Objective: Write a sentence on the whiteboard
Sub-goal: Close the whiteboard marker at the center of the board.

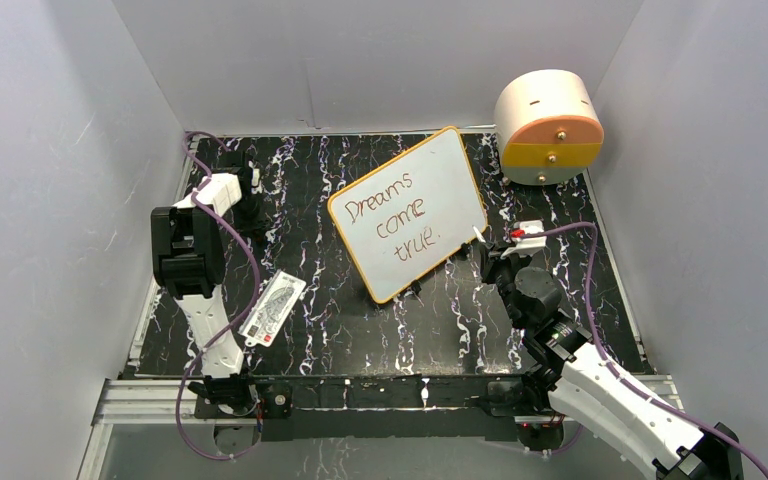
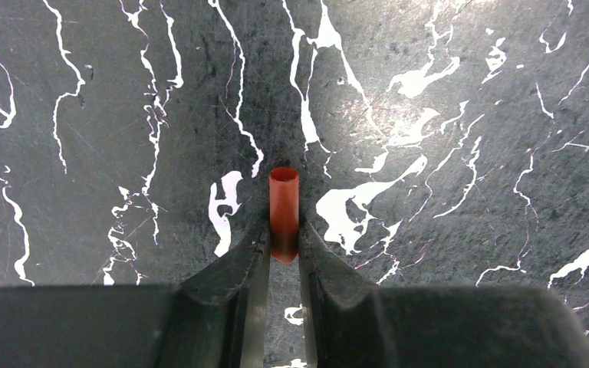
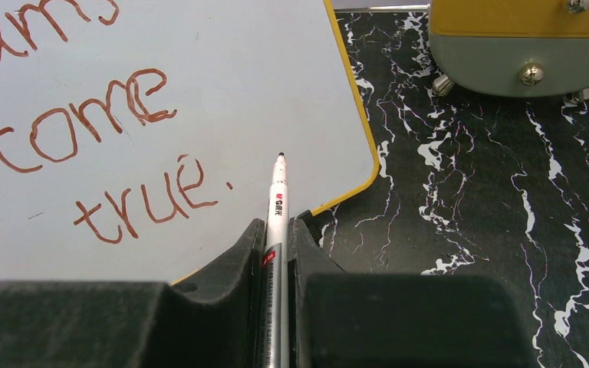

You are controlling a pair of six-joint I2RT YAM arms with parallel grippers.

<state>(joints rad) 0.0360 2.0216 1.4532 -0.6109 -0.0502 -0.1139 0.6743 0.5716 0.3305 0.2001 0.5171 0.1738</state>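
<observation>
The whiteboard (image 1: 450, 170), white with an orange-yellow frame, stands tilted in the middle of the black marbled table. The sentence (image 1: 400, 217) "Dreams come true." is on it in reddish-brown marker, in three slanted lines. In the right wrist view the whiteboard (image 3: 261, 77) fills the upper left, showing part of the sentence (image 3: 84, 138). My right gripper (image 3: 278, 230) is shut on a white marker (image 3: 278, 195). Its dark tip is just off the board's lower right corner, right of "true." My left gripper (image 2: 284, 234) is shut on a red marker cap (image 2: 284, 201) above the table at far left (image 1: 245, 205).
A beige and orange cylindrical box (image 1: 548, 127) stands at the back right, close behind the board's right edge; it also shows in the right wrist view (image 3: 521, 46). A small white printed card (image 1: 275, 308) lies at the front left. Grey walls enclose the table.
</observation>
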